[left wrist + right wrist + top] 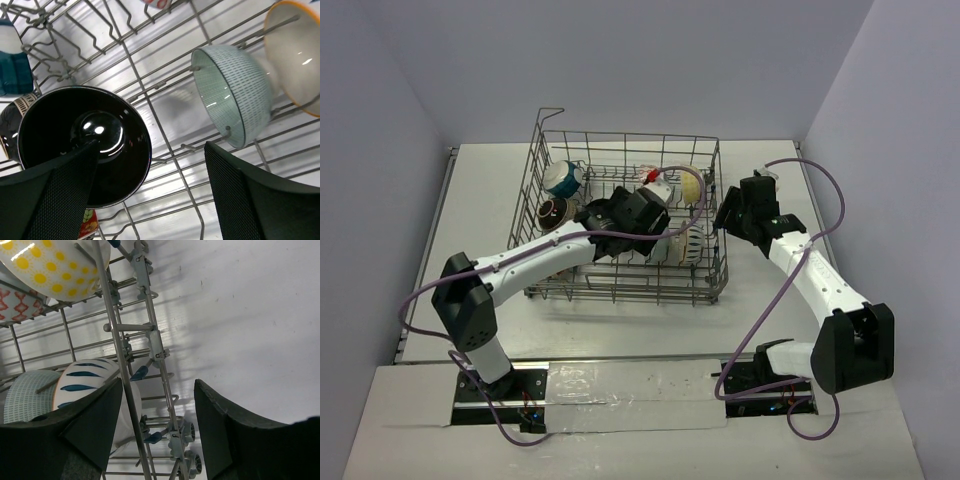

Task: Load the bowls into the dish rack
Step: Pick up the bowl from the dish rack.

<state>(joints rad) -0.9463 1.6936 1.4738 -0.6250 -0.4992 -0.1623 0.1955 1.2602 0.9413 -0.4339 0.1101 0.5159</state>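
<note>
Two tools gaping, gripping nothing: left tool [150, 200] hanging inside rack [620, 285], black bowl [82, 145] lying at nine o'clock; right tool [157, 425] straddling rack's three o'clock wall.

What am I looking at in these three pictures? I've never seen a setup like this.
Two robot arms are bolted to a table. The overhead view shows both; the other two come from cameras on each wrist. A wire dish rack sits on the table, several bowls standing inside. The left pincer is open inside the rack, beside a black bowl and a pale green bowl, holding nothing. The right pincer is open at the rack's outer wall, empty; a blue-striped bowl stands just inside.
</note>
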